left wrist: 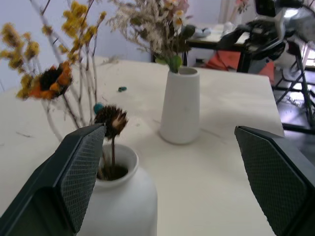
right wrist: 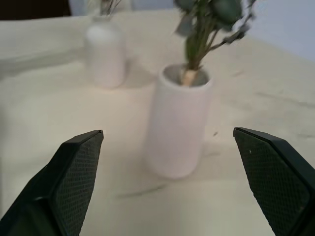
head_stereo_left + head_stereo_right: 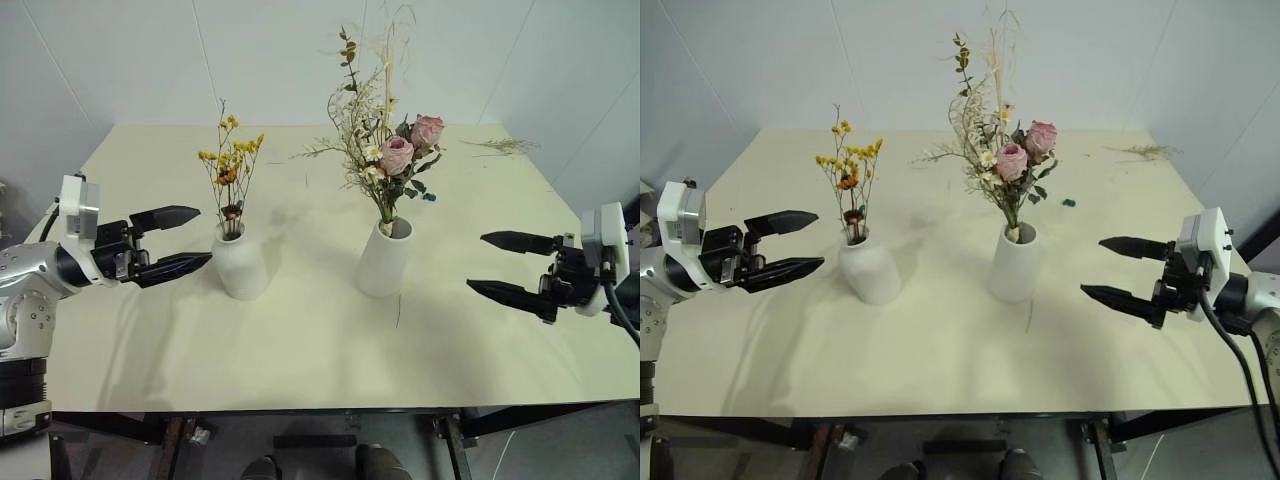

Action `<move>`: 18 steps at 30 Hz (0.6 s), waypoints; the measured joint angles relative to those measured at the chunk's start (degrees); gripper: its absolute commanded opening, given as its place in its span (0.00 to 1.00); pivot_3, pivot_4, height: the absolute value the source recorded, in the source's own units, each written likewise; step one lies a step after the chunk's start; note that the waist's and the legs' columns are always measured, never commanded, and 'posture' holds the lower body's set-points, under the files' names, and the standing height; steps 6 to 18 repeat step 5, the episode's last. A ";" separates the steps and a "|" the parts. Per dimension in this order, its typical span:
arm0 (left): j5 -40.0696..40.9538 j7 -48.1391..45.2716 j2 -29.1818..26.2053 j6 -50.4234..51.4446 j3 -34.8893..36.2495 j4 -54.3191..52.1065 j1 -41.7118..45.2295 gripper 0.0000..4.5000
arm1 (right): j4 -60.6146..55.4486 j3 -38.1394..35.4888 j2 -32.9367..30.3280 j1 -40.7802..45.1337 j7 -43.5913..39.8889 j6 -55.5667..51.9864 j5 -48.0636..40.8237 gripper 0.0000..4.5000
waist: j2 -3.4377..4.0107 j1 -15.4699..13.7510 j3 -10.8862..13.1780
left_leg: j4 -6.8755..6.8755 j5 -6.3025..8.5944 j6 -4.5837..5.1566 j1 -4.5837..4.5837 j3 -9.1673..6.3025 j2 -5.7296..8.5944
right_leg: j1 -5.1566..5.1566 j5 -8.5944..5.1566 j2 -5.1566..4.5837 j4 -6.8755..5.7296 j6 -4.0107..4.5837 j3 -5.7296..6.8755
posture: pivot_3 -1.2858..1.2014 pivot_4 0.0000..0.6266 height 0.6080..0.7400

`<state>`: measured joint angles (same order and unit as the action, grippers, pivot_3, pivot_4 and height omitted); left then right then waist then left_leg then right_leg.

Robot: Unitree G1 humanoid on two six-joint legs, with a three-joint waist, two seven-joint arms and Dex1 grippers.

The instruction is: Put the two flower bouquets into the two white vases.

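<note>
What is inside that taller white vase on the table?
The taller white vase holds the pink rose bouquet; its stems enter the mouth. The stem ends and vase bottom are hidden by its wall.

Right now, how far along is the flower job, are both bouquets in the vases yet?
It looks finished. The thin yellow-orange sprig bunch stands in the squat rounded vase, and the pink rose bouquet stands in the taller cylinder vase. Nothing is in hand: the left gripper and right gripper are both open, apart from the vases. Nothing appears left to place.
</note>
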<state>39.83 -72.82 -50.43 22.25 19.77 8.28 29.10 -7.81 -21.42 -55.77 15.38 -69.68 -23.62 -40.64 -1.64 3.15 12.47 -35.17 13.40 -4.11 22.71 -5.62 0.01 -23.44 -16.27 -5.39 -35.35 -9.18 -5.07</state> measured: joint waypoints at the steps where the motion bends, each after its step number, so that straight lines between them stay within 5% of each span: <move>1: -0.34 -0.71 -0.06 -0.59 -0.04 0.78 0.00 1.00 | -0.17 0.05 -0.02 0.01 -0.60 0.11 0.04 0.99 | 0.00 -0.01 0.00 | 0.00 0.00 0.00 -0.02 0.01 0.00 | 0.01 0.00 0.00 0.00 0.00 -0.01 | 0.52 0.24 1.00; 18: -3.14 -2.68 -0.19 -4.14 -0.49 5.52 0.01 1.00 | 0.29 1.32 0.43 1.44 -1.24 1.58 1.27 0.99 | -0.01 -0.04 0.00 | 0.00 0.00 0.00 -0.03 0.02 0.00 | 0.02 0.00 -0.01 0.00 0.01 -0.01 | 0.52 0.24 1.00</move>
